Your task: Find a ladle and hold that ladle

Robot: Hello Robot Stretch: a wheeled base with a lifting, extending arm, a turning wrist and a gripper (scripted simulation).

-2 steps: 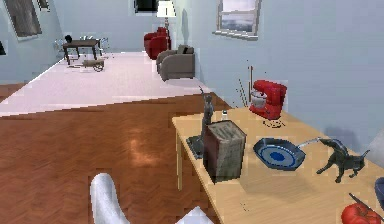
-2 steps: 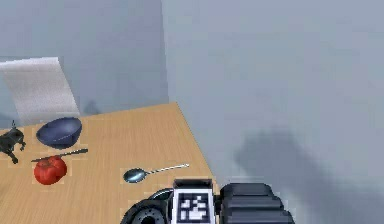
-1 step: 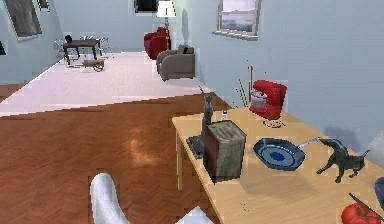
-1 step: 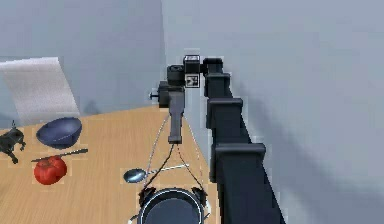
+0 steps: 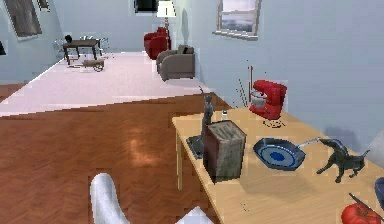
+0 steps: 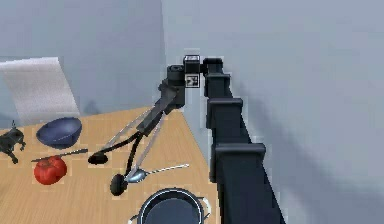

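In the arm side view, the arm (image 6: pixel 235 150) runs out along the grey wall over the wooden surface (image 6: pixel 105 125). The end effector (image 6: pixel 150 115) slants down from its far end toward the view's left. We cannot tell whether its fingers are spread or pressed together. A utensil lies on the surface right at its tip, so we cannot tell whether it holds anything either.

The ladle (image 6: pixel 99 158) is silver with a rounded scoop. It lies on the surface with its thin handle pointing right toward the arm, and we cannot make out whether it and the end effector touch.

A dark pot (image 6: pixel 170 208) sits at the bottom edge, near the arm. Toward the view's left are a blue bowl (image 6: pixel 58 130), a red fruit (image 6: pixel 48 170) and a slim dark blade (image 6: pixel 55 155) between them. A white chair (image 6: pixel 40 88) stands behind the surface.

In the forward view the same surface (image 5: pixel 300 190) carries several things:
- a metal toaster (image 5: pixel 225 150)
- a tall dark statue (image 5: pixel 205 105) behind the toaster
- a blue pan (image 5: pixel 280 153)
- a dark dog figure (image 5: pixel 340 158)
- a red stand mixer (image 5: pixel 267 98) near the wall

Farther off, beyond the wood floor, are a brown armchair (image 5: pixel 177 63) and a red armchair (image 5: pixel 157 43).
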